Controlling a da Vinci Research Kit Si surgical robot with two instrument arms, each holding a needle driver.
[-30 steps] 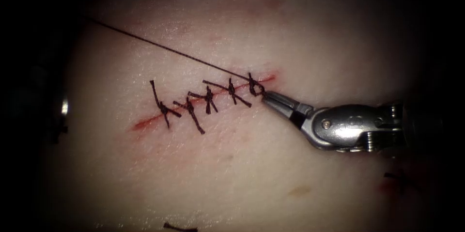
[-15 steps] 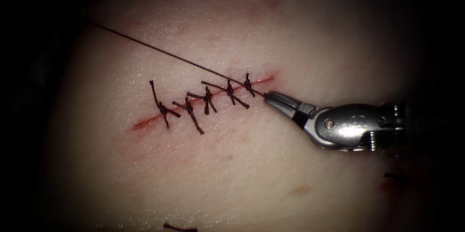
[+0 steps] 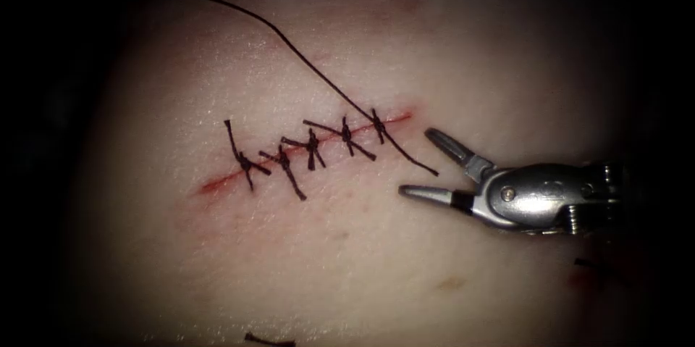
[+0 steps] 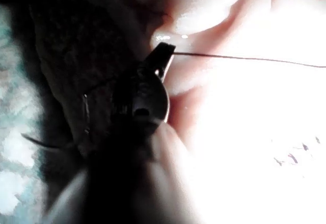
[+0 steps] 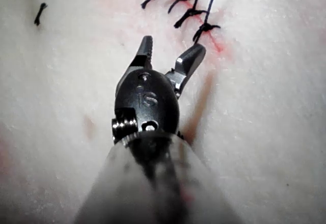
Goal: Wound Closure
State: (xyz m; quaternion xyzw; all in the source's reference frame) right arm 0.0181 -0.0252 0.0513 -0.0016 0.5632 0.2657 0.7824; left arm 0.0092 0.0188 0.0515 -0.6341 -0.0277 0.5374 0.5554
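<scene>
Well, biggest first: tissue (image 3: pixel 405 267) lies flat under the scope. My R claw (image 3: pixel 414 160) sits at 4 o'clock of the cut (image 3: pixel 217 184), jaws spread wide, holding nothing. My L claw (image 4: pixel 165 48) looks closed on the thread (image 4: pixel 244 58) right at its tips, per the L wrist view.

The cut runs from 8 to 2 o'clock w/ five stitches across it. The long thread (image 3: pixel 289 43) leaves the last knot (image 3: pixel 377 124) toward 10 o'clock, bowed and slack. Its short tail (image 3: pixel 423 166) points to 4 o'clock, ending just beside my R claw's tips, not touching. Can't tell where the needle is.

My read: knot looks seated, so handle gently. Keep L pull light and along the skin, no jerks, and keep the R tips off the tissue.

Containers: none in play.
</scene>
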